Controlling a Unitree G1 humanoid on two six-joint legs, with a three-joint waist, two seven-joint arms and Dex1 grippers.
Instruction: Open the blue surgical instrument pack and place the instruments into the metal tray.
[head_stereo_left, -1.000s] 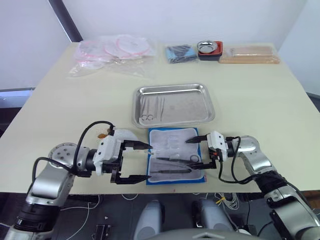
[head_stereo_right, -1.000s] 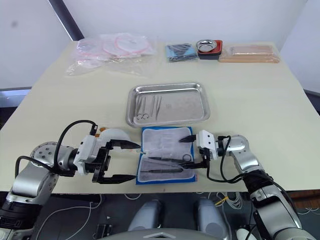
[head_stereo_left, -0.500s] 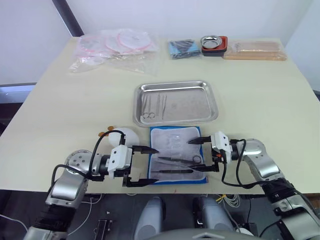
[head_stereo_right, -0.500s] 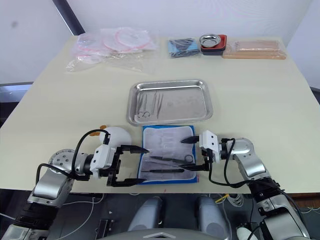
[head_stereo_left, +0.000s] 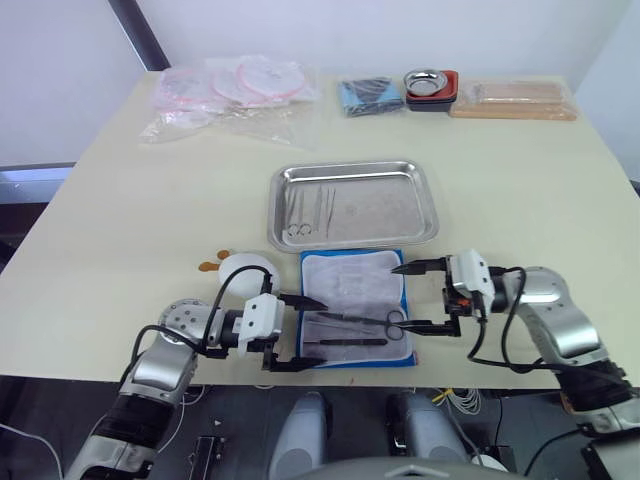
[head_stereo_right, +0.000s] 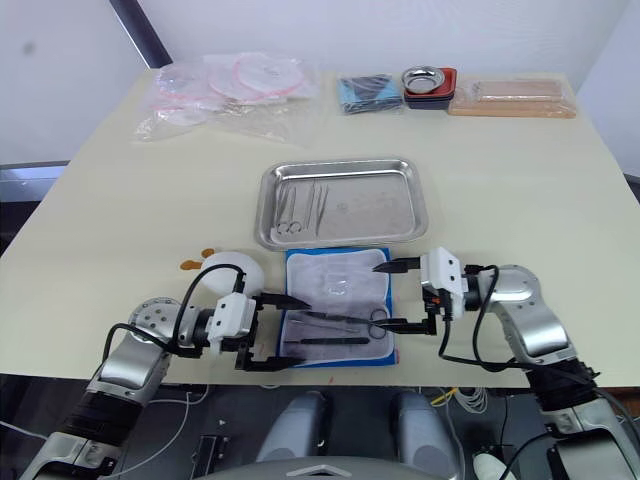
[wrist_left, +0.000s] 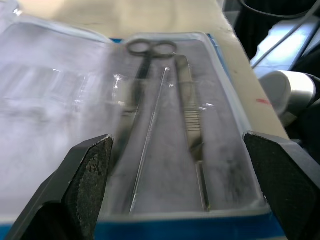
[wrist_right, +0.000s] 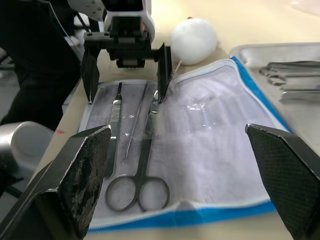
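Three slim steel instruments (wrist_right: 138, 145), likely light, rigid and slippery, lie flat on the opened blue surgical instrument pack (head_stereo_left: 357, 318) between the spread left gripper (head_stereo_left: 298, 333) and spread right gripper (head_stereo_left: 420, 297), scissors' ring handles likely offering surest hold.

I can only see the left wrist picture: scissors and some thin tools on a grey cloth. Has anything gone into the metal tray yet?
Observer: Yes, a few tools lie at the left end of the tray.
Operator: Where is that tray?
Observer: Just beyond the open pack, on its far side from the robot.
Operator: And the other arm?
Observer: The right end effector is open at the pack's right edge.
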